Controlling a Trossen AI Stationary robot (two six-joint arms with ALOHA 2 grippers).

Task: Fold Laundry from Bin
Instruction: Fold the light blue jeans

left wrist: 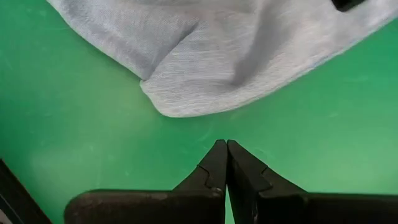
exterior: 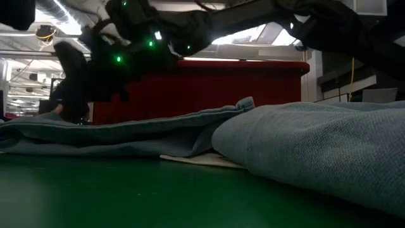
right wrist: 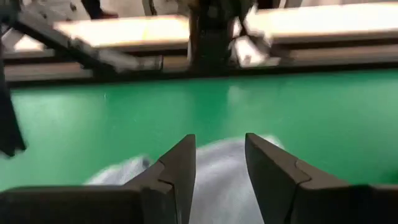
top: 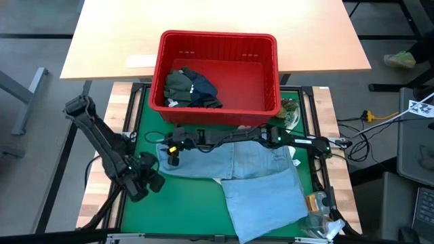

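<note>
A light blue shirt (top: 251,169) lies spread on the green mat (top: 142,217), its near right part folded over. The red bin (top: 218,71) stands at the mat's far edge, with dark olive and navy garments (top: 191,88) heaped in its left half. My right gripper (right wrist: 221,152) reaches from the right across the shirt and stands open just over its left end (top: 171,154). My left gripper (left wrist: 226,149) is shut above bare mat, just near of the shirt's near left corner (left wrist: 180,99), at the left of the high view (top: 156,179).
A pale wooden table (top: 122,41) lies beyond the bin. Small clutter sits at the mat's right side (top: 291,115) and near right corner (top: 319,210). Bare green mat stretches along the near left. A flat white piece (exterior: 196,159) shows under the shirt.
</note>
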